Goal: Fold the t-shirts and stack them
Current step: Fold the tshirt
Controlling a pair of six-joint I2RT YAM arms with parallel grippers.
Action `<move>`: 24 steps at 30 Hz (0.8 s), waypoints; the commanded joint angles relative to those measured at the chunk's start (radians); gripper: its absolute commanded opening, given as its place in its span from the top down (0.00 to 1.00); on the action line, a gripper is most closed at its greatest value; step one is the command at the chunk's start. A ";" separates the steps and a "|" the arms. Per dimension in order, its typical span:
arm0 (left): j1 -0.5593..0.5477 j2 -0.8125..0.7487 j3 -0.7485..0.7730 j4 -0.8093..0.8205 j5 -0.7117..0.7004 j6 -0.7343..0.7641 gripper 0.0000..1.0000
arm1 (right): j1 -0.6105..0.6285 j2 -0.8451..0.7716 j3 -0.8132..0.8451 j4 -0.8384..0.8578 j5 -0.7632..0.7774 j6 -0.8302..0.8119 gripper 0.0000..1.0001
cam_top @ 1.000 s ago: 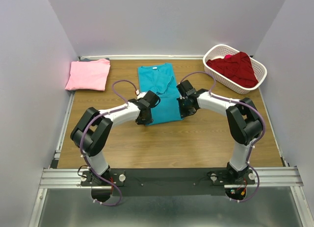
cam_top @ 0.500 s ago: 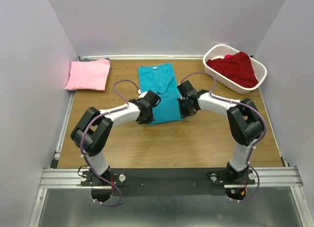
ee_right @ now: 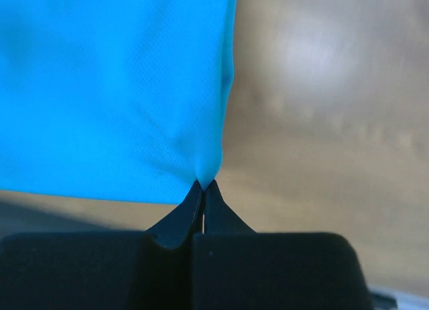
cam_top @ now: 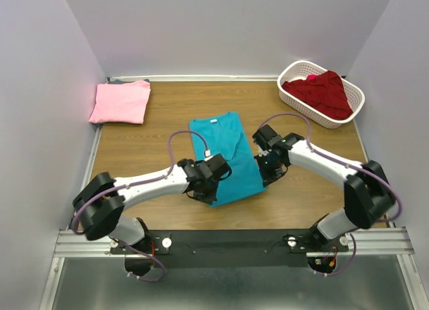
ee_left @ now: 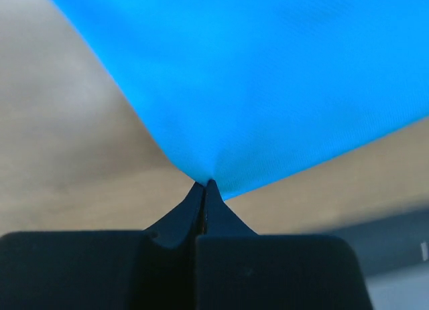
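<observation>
The left claw [cam_top: 213,195] is pressed together on the near left corner of the teal shirt [cam_top: 224,156], and the right claw [cam_top: 263,181] is pinching its near right corner. In the top view the shirt lies in the middle of the table [cam_top: 147,156], collar away from the arms. The near hem may be raised a little, though this angle does not settle it. The pink shirt [cam_top: 120,101] sits folded at the far left corner, and the red shirt [cam_top: 322,92] is heaped in the basket [cam_top: 289,71] at the far right. The left wrist view shows the jaws meeting on a small peak of teal cloth, with wood beneath. The right wrist view shows the same thin nip at the shirt's side edge. Both holds take very little cloth, so a sharp tug could pull a corner free. Uneven travel of the two arms would likely skew the fold or disturb the layer tucked along the middle. The hem is near the table's front edge, so there is little slack toward the bases. Bare wood lies open beyond the collar and off to the left, towards the pink shirt.
</observation>
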 commanded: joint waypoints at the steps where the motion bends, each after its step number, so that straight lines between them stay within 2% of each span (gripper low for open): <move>1: -0.097 -0.150 -0.045 -0.177 0.142 -0.128 1.00 | 0.009 -0.144 -0.012 -0.242 -0.070 0.037 0.99; 4: -0.198 -0.227 -0.051 -0.231 0.216 -0.205 1.00 | 0.015 -0.218 -0.009 -0.381 -0.073 0.052 0.99; 6: -0.223 -0.255 -0.045 -0.248 0.236 -0.231 1.00 | 0.015 -0.247 -0.001 -0.423 -0.083 0.054 0.99; 9: -0.236 -0.313 -0.034 -0.242 0.296 -0.227 1.00 | 0.015 -0.258 0.056 -0.489 -0.078 0.048 0.99; 12: -0.214 -0.347 -0.029 -0.206 0.333 -0.204 1.00 | 0.013 -0.234 0.171 -0.514 0.009 0.055 0.99; 15: -0.142 -0.375 -0.033 -0.180 0.359 -0.159 1.00 | 0.012 -0.151 0.287 -0.520 0.037 0.032 0.99; 18: -0.018 -0.385 0.006 -0.188 0.357 -0.063 1.00 | 0.012 -0.062 0.397 -0.518 0.060 0.011 0.99; 19: 0.049 -0.382 0.018 -0.192 0.357 -0.029 1.00 | 0.009 -0.040 0.427 -0.517 0.066 0.006 0.99; 24: 0.221 -0.319 0.079 -0.160 0.369 0.117 1.00 | -0.002 0.125 0.640 -0.501 0.060 -0.055 0.99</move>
